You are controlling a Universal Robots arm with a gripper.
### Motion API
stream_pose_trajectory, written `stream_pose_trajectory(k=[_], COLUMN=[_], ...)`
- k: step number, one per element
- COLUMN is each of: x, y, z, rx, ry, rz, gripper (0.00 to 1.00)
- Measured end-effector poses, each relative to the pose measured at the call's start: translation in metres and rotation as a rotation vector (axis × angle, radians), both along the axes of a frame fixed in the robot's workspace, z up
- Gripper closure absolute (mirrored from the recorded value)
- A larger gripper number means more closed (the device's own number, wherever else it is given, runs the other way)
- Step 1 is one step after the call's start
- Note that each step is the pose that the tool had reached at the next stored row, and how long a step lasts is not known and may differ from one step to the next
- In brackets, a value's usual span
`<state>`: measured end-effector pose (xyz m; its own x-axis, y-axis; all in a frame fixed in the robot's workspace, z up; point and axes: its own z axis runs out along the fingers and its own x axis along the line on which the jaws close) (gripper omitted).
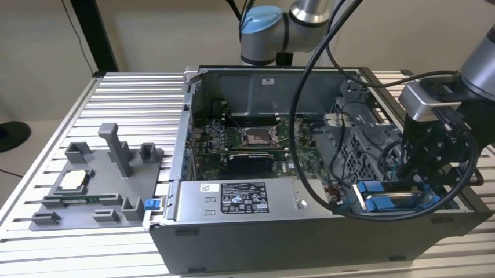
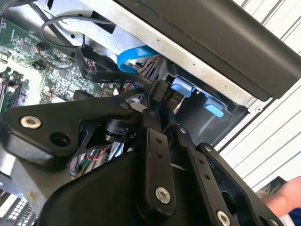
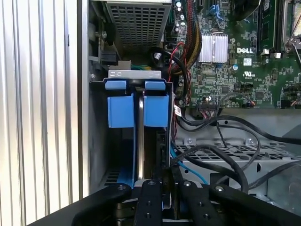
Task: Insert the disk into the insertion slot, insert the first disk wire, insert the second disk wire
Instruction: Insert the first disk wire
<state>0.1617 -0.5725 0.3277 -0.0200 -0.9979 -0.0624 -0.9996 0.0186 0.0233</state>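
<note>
Okay, disk [image 3: 140, 141]: already down in the insertion slot [image 3: 96, 146], blue tabs [image 3: 121, 112] showing
gripper [image 2: 159, 106]: just above it
jaws: pinched onto a black wire connector [image 2: 163, 89]
case [image 1: 309, 243]: on the table [image 1: 131, 98]

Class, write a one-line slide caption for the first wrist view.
End effector by the blue-framed disk seated in the insertion slot, motherboard alongside.

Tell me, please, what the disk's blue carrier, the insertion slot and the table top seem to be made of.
The disk's blue carrier: likely moulded plastic, matte, uniform bright colour with soft-edged tabs.
The insertion slot: apparently grey sheet metal, thin flat walls with a dull sheen.
The table top: probably aluminium, pale ribbed slats with a satin shine.
</note>
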Motion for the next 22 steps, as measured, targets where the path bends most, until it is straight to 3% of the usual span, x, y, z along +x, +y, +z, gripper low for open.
stream_pose_trajectory(k=[4, 5, 13, 22], x=[0.0, 0.0, 0.0, 0.0], y=[0.0, 0.0001, 0.0, 0.0], z=[-0.0005, -0.0008, 0.001, 0.0166], rx=[0.0006, 0.0016, 0.0008, 0.0008], ry=[0.0, 0.0002, 0.0, 0.0], rz=[0.0, 0.0, 0.0, 0.0], gripper=[1.0, 0.0, 0.0, 0.0])
